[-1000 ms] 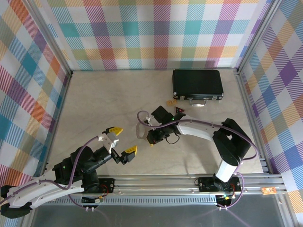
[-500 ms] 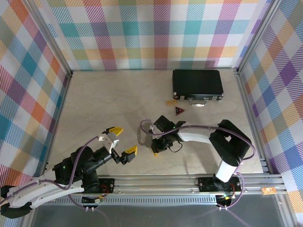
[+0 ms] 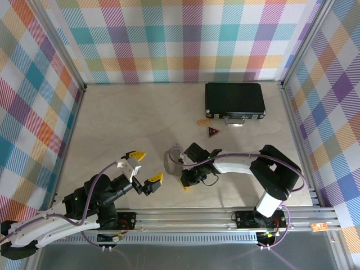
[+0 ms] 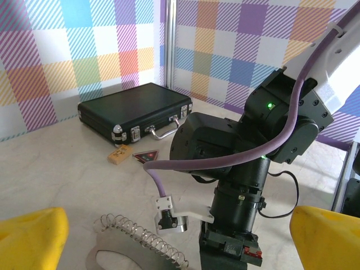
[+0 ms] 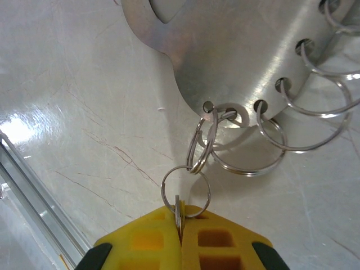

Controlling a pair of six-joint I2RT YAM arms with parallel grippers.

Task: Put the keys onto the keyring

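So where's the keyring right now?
In the top view the keyring lies on the table near the front middle, between the left gripper and the right gripper, closer to the right one.

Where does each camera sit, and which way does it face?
Top external: above and behind the bases, looking down on the table; left arm, right arm, left pincer, right pincer show.
Left wrist: low over the table, facing the right arm and black case; own yellow fingers at the lower corners.
Right wrist: close above the keyring, looking down; own shut fingers pinch a thin metal piece carrying a small ring.
Shared: top and left wrist both show case and keyring.
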